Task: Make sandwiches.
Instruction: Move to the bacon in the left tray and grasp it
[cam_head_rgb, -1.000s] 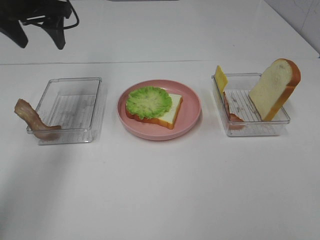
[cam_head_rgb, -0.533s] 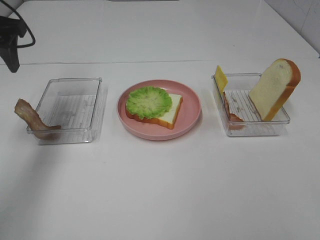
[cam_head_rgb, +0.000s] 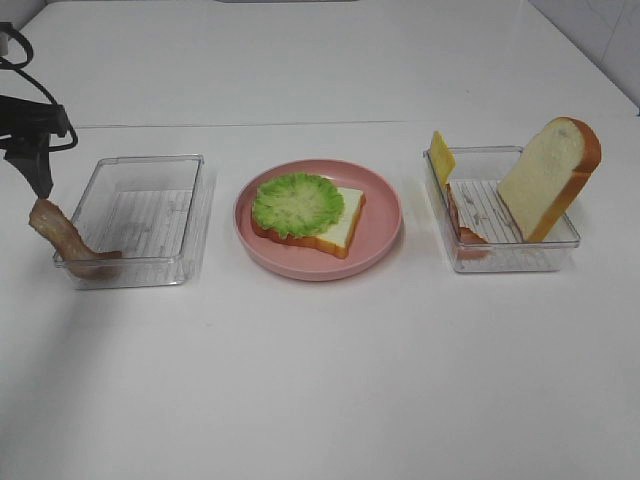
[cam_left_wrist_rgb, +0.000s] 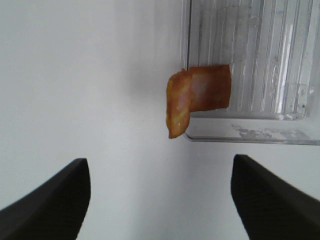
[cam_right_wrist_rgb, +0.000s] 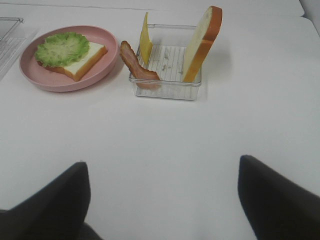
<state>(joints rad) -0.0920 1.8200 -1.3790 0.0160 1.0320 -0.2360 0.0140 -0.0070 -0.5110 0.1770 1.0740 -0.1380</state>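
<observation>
On the pink plate (cam_head_rgb: 385, 215) lies one bread slice (cam_head_rgb: 345, 228) with ruffled green lettuce (cam_head_rgb: 297, 204) on top. A reddish-brown bacon strip (cam_head_rgb: 60, 238) hangs over the left edge of the left clear container (cam_head_rgb: 150, 215). My left gripper (cam_head_rgb: 40, 180) hovers just above that strip, open and empty. In the left wrist view the bacon strip (cam_left_wrist_rgb: 197, 97) lies ahead of the spread fingers (cam_left_wrist_rgb: 50, 200). My right gripper (cam_right_wrist_rgb: 160, 200) is open and empty, well short of the right container (cam_right_wrist_rgb: 167, 90), and is out of the exterior high view.
The right container (cam_head_rgb: 510, 255) holds an upright bread slice (cam_head_rgb: 550, 175), a yellow cheese slice (cam_head_rgb: 441, 157) leaning on its left wall and a second bacon strip (cam_head_rgb: 462, 225). White tabletop surrounds the plate and both containers.
My left gripper has swung from the upper part of the view to the left and come down to just above the bacon strip. Food and containers have not moved.
</observation>
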